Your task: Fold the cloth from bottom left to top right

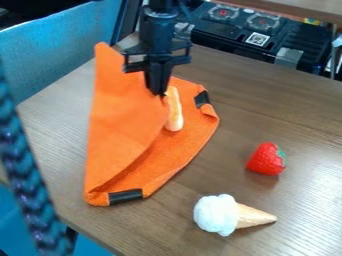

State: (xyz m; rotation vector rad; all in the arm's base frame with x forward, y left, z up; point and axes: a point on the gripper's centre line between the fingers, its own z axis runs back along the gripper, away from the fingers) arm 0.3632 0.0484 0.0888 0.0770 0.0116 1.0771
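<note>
Camera view: the claw (161, 94) pinches the orange cloth (127, 127), partly folded on the bench (300, 112). A pale stick (175, 112) lies beside its raised flap; a strawberry (265, 160) and ice cream cone (218, 215) lie apart from the cloth.

The cloth (123, 125) partly hides the pale elongated item (175, 111), and the blurred braided cord (32, 185) leaves the left edge.
</note>
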